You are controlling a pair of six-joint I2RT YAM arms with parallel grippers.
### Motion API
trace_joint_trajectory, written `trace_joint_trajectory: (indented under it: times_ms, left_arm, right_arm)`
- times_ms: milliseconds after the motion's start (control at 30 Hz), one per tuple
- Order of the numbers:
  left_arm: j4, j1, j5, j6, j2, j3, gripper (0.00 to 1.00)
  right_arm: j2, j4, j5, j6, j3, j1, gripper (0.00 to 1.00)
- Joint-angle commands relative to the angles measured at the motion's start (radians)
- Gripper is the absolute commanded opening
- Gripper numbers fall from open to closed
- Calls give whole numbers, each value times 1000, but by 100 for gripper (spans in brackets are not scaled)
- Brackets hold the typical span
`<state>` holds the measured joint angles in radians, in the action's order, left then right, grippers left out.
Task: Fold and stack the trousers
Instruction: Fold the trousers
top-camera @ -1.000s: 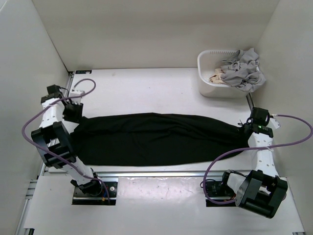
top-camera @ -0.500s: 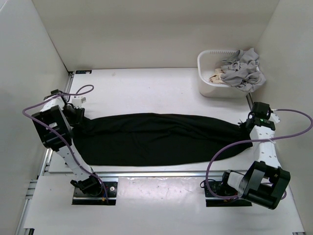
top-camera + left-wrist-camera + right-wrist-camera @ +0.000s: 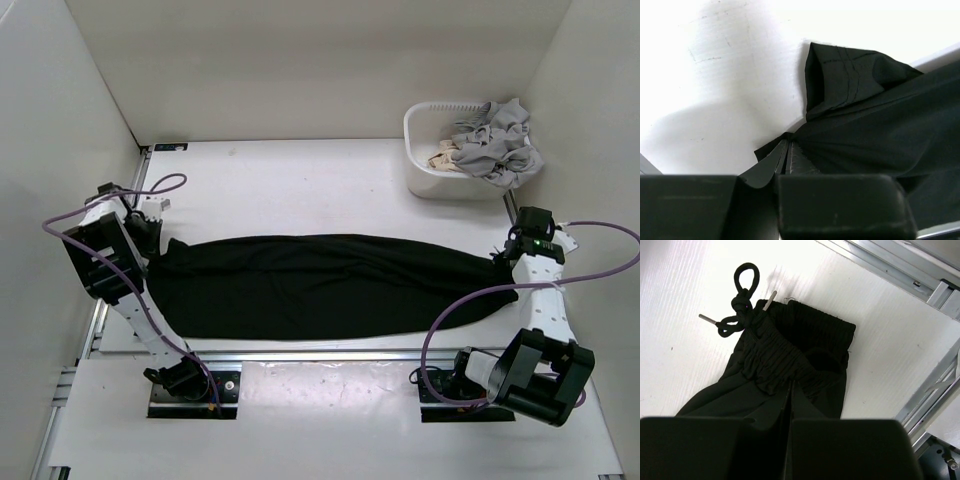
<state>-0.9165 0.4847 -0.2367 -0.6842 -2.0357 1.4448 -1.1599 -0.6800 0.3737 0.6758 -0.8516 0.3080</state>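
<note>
My left gripper [image 3: 152, 236]: at the left edge of the table [image 3: 300, 180], jaws pinched together on a small fold of black fabric at the leg end of the trousers [image 3: 320, 285]; in my left wrist view the cloth bunches into pleats right where my fingertips meet.

Leg hem [image 3: 840, 80]: just beyond my left fingers, a double-stitched cuff folded over on itself and resting on the white table.

Trousers: lying flat in one long dark band across the middle of the table, legs to the left, waist to the right, stretched between my two grippers.

My right gripper [image 3: 508, 256]: at the right end of the band, jaws closed tight on the gathered waistband [image 3: 790, 357].

Drawstring [image 3: 742, 297]: knotted and looped, with two metal-tipped ends, lying on the table just past the waistband.

White basket [image 3: 415, 130]: far right corner, well apart from the trousers.

Grey garments [image 3: 495, 140]: heaped in the basket and spilling over its right rim.

Beige cloth [image 3: 440, 157]: inside the basket, beside the grey heap.
</note>
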Motion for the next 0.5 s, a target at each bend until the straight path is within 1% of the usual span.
trace_joint_trajectory:
  times_ms: [0, 67, 167, 200, 233, 267, 333, 367, 400, 467]
  left_arm:
    - [-45, 15, -33, -31, -29, 31, 14]
    - [-45, 25, -68, -19, -11, 96, 14]
    - [-94, 25, -107, -18, 9, 181, 14]
    - [-119, 25, -93, -18, 9, 231, 14]
    - [-146, 25, -73, -18, -6, 245, 14]
    - [-186, 25, -29, -18, -15, 246, 33]
    - [-199, 38, -6, -18, -34, 217, 58]
    - [-199, 38, -15, -18, -34, 200, 69]
    - [-199, 54, -15, -8, -47, 171, 70]
    - [-199, 64, -50, -8, -75, 170, 71]
  right_arm:
    - [-12, -9, 48, -13, -52, 5, 0]
    - [-40, 16, 48, -13, -73, 5, 0]
    - [-81, 27, -4, -13, -144, 5, 0]
    - [-90, 27, -18, -13, -161, 5, 0]
    - [-99, 27, -28, -13, -176, 5, 0]
    - [-115, 27, -47, -13, -197, 5, 0]
    - [-115, 27, -47, -24, -198, 5, 0]
    - [-115, 27, -47, -24, -207, 5, 0]
    - [-115, 27, -47, -38, -207, 5, 0]
    - [-106, 27, -47, -53, -207, 5, 0]
